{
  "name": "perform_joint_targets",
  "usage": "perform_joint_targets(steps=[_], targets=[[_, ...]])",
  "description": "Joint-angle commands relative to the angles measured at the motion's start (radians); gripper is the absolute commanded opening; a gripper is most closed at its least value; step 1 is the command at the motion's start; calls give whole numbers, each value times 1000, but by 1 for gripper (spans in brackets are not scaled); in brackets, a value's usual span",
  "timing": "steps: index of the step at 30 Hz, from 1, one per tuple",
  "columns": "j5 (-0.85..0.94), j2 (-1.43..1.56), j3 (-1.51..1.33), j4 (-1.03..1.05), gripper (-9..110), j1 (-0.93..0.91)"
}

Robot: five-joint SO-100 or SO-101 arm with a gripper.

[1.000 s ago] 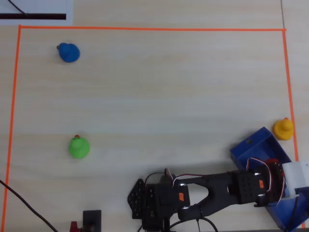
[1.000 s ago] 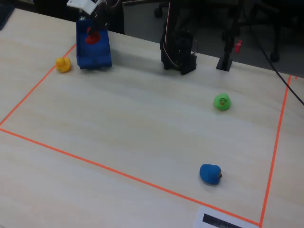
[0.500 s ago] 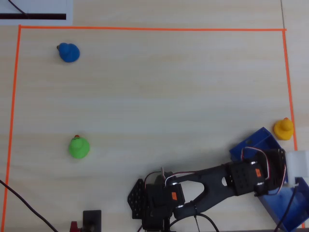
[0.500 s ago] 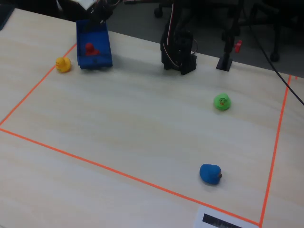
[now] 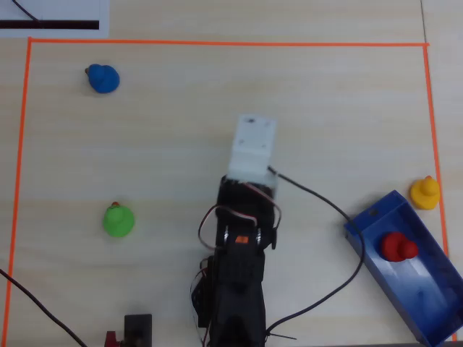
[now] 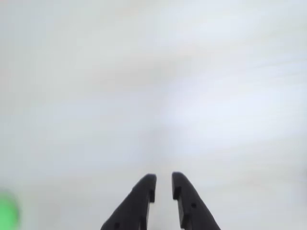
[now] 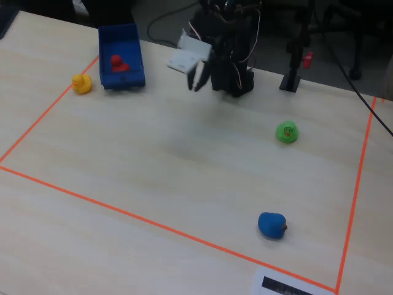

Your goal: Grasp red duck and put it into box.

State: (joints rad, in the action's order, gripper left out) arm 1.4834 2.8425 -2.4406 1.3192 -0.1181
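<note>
You see the small solid red rubber duck (image 5: 397, 246), rounded body with a smaller head, lying inside the long blue plastic box (image 5: 434, 318), a low-walled rectangular tray; it sits toward the box's upper end in the overhead view. In the fixed view the red duck (image 7: 117, 62) sits mid-tray in the box (image 7: 134, 78).

The tabletop (image 5: 166, 130) is pale wood-grain laminate, matte, with an orange tape outline (image 5: 217, 43) marking a rectangle. Behind the tabletop the fixed view shows dark floor and cables.

The black jaws of the gripper (image 6: 163, 181) stand narrowly parted with a slim gap and nothing between them, above bare, blurred tabletop. The arm (image 5: 239, 267) is black with a white wrist block, well apart from the box.

Other things: a smooth yellow rubber duck (image 5: 425, 192) just outside the box's upper end; a green duck (image 5: 118, 220) to the arm's left in the overhead view; a blue duck (image 5: 103, 78) near the upper left corner. A black cable (image 5: 318, 199) runs from the arm toward the box's near corner.
</note>
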Motion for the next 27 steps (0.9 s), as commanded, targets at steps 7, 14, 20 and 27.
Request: perform_joint_targets(steps=[7, 14, 20, 27], targets=[[46, 468, -477, 118, 0, 215], [104, 468, -575, 77, 0, 153], [109, 468, -634, 52, 0, 130], [98, 468, -666, 34, 0, 121]])
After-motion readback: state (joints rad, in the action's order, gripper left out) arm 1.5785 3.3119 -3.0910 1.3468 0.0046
